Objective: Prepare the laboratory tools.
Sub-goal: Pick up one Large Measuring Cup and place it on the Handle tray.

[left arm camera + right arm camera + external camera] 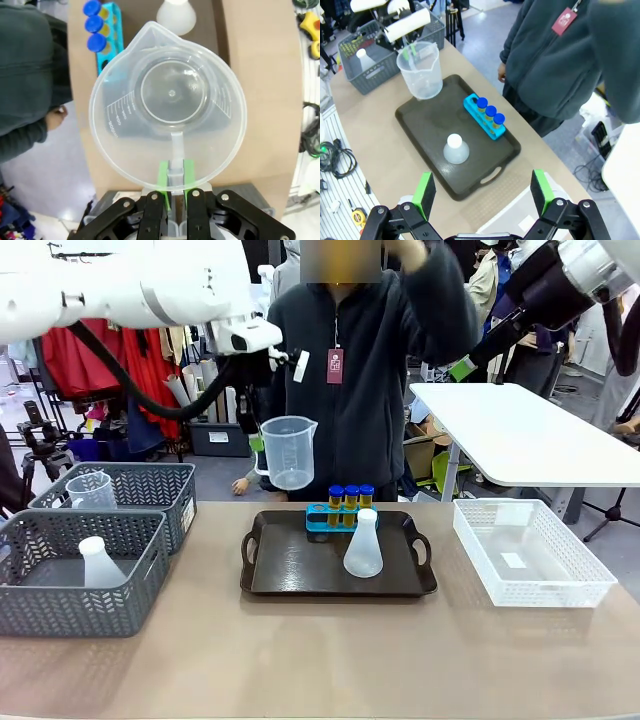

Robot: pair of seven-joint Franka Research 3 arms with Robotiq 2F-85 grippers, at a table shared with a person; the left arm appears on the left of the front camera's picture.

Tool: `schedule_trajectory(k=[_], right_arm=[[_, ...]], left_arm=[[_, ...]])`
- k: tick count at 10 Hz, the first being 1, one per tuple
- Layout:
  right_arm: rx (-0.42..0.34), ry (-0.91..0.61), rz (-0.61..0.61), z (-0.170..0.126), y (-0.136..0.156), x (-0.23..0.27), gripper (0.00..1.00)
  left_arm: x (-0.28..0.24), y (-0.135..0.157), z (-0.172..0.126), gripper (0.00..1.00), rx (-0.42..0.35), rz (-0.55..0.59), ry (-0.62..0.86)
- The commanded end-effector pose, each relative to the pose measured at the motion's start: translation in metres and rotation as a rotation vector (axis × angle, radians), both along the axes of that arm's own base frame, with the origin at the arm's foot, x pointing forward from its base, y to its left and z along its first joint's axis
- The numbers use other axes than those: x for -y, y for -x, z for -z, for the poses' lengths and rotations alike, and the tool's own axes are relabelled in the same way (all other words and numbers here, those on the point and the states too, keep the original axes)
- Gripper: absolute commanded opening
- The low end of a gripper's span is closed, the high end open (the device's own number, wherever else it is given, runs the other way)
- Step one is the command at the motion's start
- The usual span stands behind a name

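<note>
Above a brown tabletop, a robot's left gripper [176,186] clamps the handle of a clear measuring beaker [290,452], holding it upright with its mouth open to the wrist camera, near the left end of a dark tray [290,578]. On the tray, a white conical flask [363,545] stands in front of a bright blue rack [320,518], where three amber tubes [350,504] with blue caps stand in a row. The right gripper [482,197], its green-padded jaws spread apart with nothing between them, hangs high on the opposite side, over a white basket [530,565]. Two gray baskets [80,590] sit at the table's left; the nearer holds another white flask [101,565], the farther another clear beaker [92,491]. Across the table stands a person [350,390] in a dark zip jacket with a red badge [335,366], one arm raised.
</note>
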State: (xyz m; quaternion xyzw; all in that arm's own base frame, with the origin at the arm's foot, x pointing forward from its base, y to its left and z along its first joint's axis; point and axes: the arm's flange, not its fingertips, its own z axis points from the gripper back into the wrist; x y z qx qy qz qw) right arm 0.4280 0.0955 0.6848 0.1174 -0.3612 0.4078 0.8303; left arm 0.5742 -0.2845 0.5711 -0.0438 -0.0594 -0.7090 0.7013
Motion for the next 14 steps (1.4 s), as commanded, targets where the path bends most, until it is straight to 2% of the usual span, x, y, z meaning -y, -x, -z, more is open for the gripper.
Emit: schedule_trajectory(k=[1, 7, 14], right_arm=[[0.001, -0.003, -0.001, -0.001, 0.000, 0.001, 1.00], [0.001, -0.003, -0.001, -0.001, 0.000, 0.001, 1.00], [0.001, -0.003, -0.001, -0.001, 0.000, 0.001, 1.00]], left_arm=[[-0.003, 0.004, 0.019, 0.00, -0.052, 0.027, 0.024], [-0.008, 0.004, 0.028, 0.00, -0.074, 0.015, 0.048], [-0.029, 0.005, 0.017, 0.00, -0.048, -0.034, 0.053]])
